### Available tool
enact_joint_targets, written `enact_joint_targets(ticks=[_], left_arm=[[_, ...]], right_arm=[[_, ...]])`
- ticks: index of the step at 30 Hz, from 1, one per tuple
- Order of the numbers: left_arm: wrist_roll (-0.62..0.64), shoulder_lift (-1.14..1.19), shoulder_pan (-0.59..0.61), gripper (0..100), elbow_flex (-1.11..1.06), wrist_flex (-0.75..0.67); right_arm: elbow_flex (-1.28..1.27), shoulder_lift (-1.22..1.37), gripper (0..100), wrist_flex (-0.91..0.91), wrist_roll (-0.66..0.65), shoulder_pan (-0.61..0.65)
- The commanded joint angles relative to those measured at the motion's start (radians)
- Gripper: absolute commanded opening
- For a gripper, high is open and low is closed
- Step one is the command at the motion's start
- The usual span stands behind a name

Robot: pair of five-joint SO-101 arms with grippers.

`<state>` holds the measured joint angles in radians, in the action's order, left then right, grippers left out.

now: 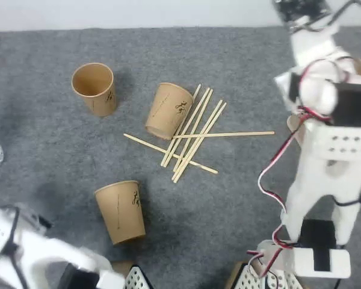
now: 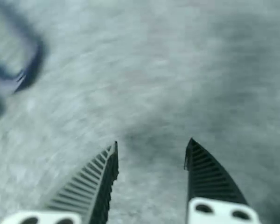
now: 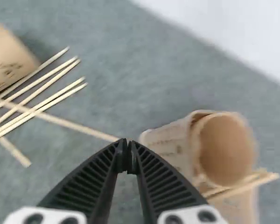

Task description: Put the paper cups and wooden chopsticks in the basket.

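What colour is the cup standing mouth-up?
The cup is tan brown with a small black marking on its side, best seen in the high view.

Tan cups [image 1: 93, 87] (black-marked), pale chopsticks [image 1: 195, 135], grey mat [image 1: 240, 72]

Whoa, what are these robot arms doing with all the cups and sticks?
Two robot arms are meant to tidy this up, and neither holds anything yet. The left gripper hangs open over bare grey carpet. The right gripper has its fingers shut and empty, near the basket with cups and chopsticks in it. Three more cups and a pile of chopsticks sit loose on the carpet.
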<state>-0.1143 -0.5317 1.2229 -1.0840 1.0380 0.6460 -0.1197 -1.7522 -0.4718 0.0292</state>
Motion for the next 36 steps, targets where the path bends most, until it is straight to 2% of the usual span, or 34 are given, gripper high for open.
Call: enact_joint_targets(ticks=[1, 7, 10, 13, 15, 18, 24, 30, 36], left_arm=[[-0.008, 0.002, -0.222, 23, 0.262, 0.215], [-0.018, 0.002, -0.506, 23, 0.634, 0.479], [-0.166, 0.011, -0.638, 23, 0.808, 0.559], [-0.321, 0.012, -0.801, 23, 0.944, 0.718], [-0.384, 0.012, -0.875, 23, 0.960, 0.718], [-0.540, 0.040, -0.925, 23, 0.932, 0.720], [-0.747, 0.203, -0.941, 23, 0.912, 0.720], [-0.976, 0.376, -0.984, 23, 0.835, 0.717], [-0.979, 0.443, -0.994, 23, 0.834, 0.562]], right_arm=[[-0.084, -0.027, 0.7, 0.012, 0.028, 0.088], [-0.215, -0.024, 0.7, 0.012, 0.078, 0.159], [-0.259, -0.024, 0.7, 0.012, 0.130, 0.170], [-0.307, -0.024, 0.7, 0.021, 0.141, 0.171], [-0.331, -0.024, 0.7, 0.024, 0.143, 0.171], [-0.376, -0.024, 0.7, 0.024, 0.143, 0.168], [-0.497, -0.025, 0.7, 0.035, 0.143, 0.171], [-0.764, -0.163, 0.8, 0.203, 0.143, 0.173], [-1.178, -0.475, 0.8, 0.470, 0.189, 0.188]])
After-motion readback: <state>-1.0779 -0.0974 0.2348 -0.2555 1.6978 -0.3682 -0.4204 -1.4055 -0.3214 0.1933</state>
